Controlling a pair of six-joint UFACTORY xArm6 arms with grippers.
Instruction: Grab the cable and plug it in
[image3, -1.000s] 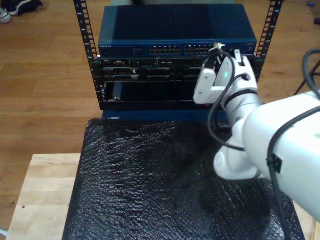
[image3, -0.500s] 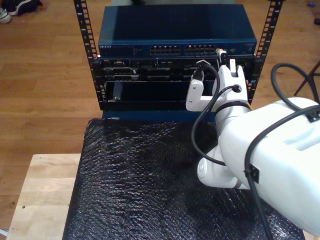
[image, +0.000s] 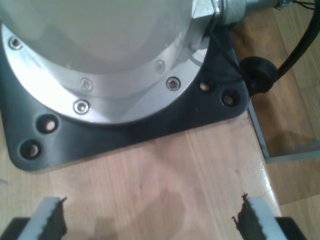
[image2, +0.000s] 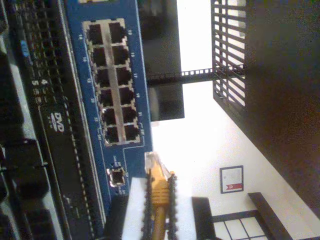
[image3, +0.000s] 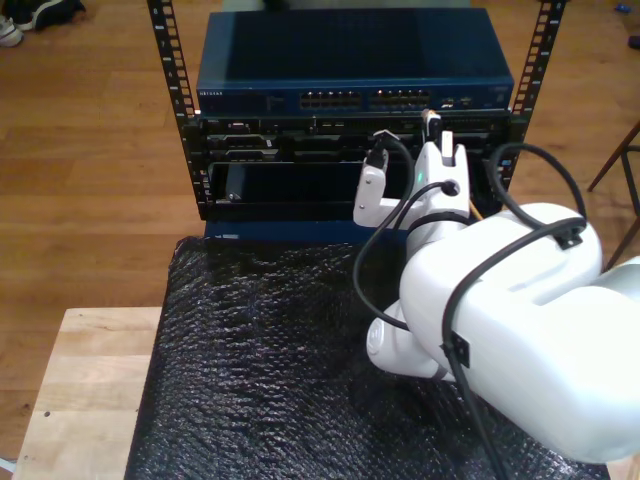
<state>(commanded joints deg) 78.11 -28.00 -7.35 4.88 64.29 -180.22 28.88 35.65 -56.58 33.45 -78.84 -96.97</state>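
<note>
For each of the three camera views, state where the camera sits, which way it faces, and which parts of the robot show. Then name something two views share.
Exterior view: sits high behind the white arm, facing the rack and blue switch.
First wrist view: rides on my first gripper, facing a wooden surface and a metal arm base.
Second wrist view: rides on my second gripper, facing the switch ports.
Shared: the second wrist and exterior views both show the cable plug near the switch.

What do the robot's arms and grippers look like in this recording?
The arm at the exterior view's right is bulky glossy white, with black cables looped along it. My second gripper has dark serrated fingers. My first gripper has grey, tooth-edged fingertips.
</note>
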